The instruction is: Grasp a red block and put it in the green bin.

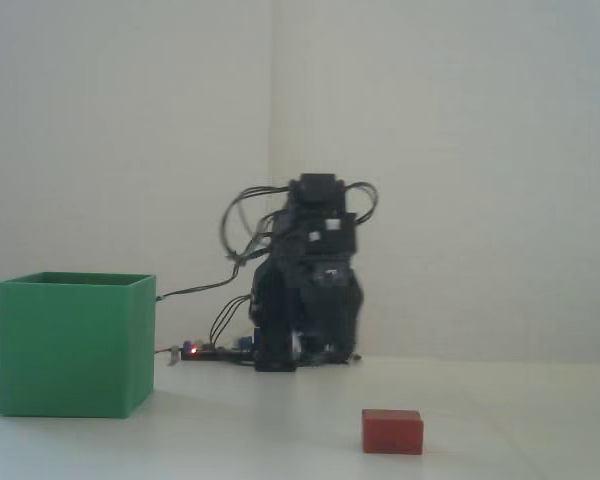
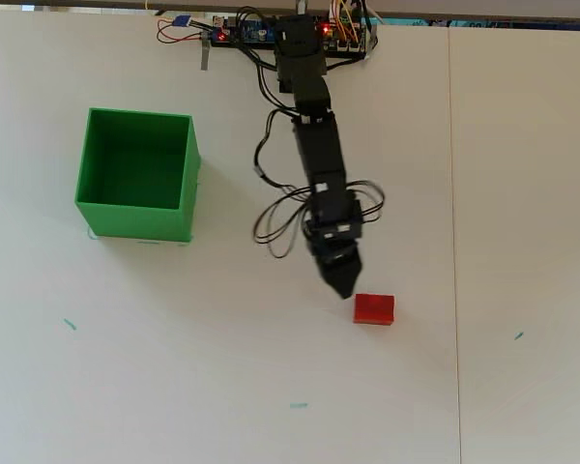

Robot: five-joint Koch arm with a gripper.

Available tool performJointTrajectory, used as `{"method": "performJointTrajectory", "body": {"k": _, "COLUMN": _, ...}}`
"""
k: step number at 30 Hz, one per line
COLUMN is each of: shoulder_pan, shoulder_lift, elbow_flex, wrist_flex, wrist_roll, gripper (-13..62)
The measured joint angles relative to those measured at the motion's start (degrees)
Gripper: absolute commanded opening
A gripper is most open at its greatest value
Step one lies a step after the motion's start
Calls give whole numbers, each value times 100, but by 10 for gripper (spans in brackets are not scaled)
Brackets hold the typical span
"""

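progress: approach only, nothing done | red block (image 2: 374, 308) loose on worktop (image 2: 222, 387), well apart from green bin (image 2: 135, 174) | fingers (image 2: 342, 285) just beside block, not touching, holding nothing, opening can't tell | left: grasp, carry, drop

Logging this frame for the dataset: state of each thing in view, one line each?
red block: flat on the table, free, not gripped.
green bin: upright, open top, nothing seen inside.
gripper: above the table just up-left of the block in the overhead view, holding nothing; fingers too dark to tell open or shut.
controller board: red light lit.
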Motion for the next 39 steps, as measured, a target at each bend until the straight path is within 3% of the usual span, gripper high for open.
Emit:
{"method": "performJointTrajectory", "body": {"k": 5, "shoulder_pan": -448, "shoulder_lift": -264, "elbow_flex": -185, "wrist_flex": -53, "wrist_roll": 0, "gripper": 372}}
{"method": "performJointTrajectory", "body": {"k": 12, "shoulder_pan": -457, "shoulder_lift": -527, "elbow_flex": -905, "wrist_flex": -431, "wrist_roll": -70, "gripper": 374}}
{"method": "performJointTrajectory", "body": {"k": 23, "shoulder_pan": -202, "shoulder_lift": -853, "elbow_flex": -809, "wrist_flex": -1406, "wrist_roll": 132, "gripper": 371}}
{"method": "performJointTrajectory", "body": {"k": 39, "shoulder_pan": -369, "shoulder_lift": -888, "elbow_flex": -1125, "wrist_flex": -492, "wrist_roll": -62, "gripper": 381}}
